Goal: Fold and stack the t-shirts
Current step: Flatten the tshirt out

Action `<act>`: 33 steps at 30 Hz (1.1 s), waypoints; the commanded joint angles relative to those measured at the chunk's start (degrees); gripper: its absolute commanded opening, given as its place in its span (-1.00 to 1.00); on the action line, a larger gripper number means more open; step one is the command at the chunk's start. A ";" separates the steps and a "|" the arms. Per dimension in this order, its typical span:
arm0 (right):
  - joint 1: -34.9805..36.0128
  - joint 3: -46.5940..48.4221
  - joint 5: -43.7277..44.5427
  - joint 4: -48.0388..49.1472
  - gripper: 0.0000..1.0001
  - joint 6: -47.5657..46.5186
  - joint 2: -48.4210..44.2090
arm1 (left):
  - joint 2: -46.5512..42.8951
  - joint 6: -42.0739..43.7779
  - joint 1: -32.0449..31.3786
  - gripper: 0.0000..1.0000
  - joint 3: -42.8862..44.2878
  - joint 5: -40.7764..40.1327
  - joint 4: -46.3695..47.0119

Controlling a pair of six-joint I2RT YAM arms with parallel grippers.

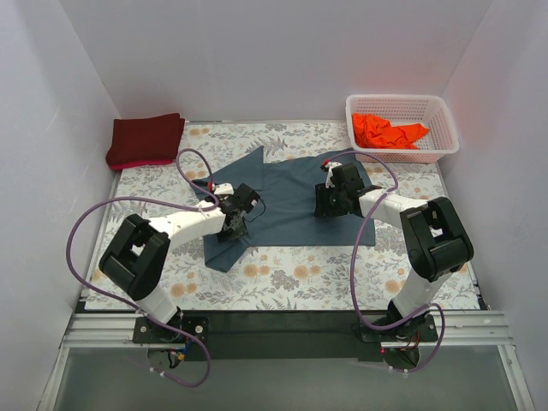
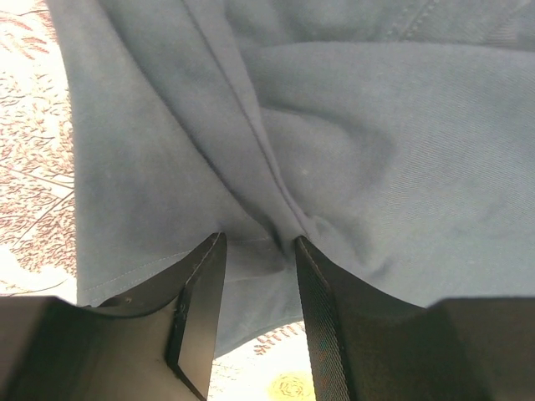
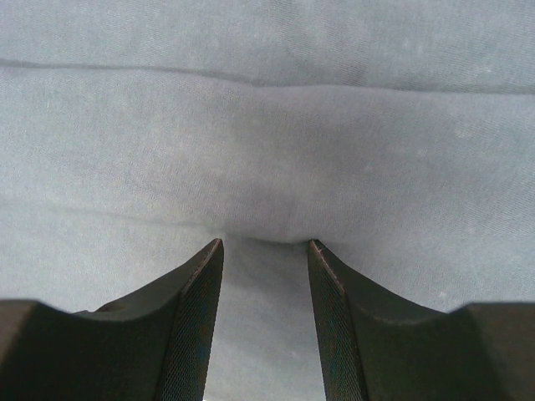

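The slate blue-grey t-shirt (image 1: 291, 205) lies spread on the floral table cover, with a sleeve pointing to the far left. My left gripper (image 1: 232, 224) stands on its left part, jaws open, tips pressed into a bunched crease of the shirt (image 2: 351, 142); the left gripper (image 2: 257, 241) has cloth between its fingers. My right gripper (image 1: 329, 203) stands on the shirt's right part, jaws open, tips pressed into the cloth (image 3: 267, 125); the right gripper (image 3: 265, 242) dents it. The maroon t-shirt (image 1: 145, 139) lies folded at the far left. The orange t-shirt (image 1: 387, 131) lies crumpled in the basket.
The white lattice basket (image 1: 445, 144) stands at the far right corner. White walls close in the left, back and right sides. The floral cover (image 1: 300, 278) shows in front of the shirt, and under the shirt's edge in the left wrist view (image 2: 25, 125).
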 commanded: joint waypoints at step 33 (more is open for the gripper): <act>-1.29 -3.17 0.51 -1.99 0.04 -0.63 1.02 | -13.87 -1.22 8.76 -1.00 -3.88 -11.63 -8.83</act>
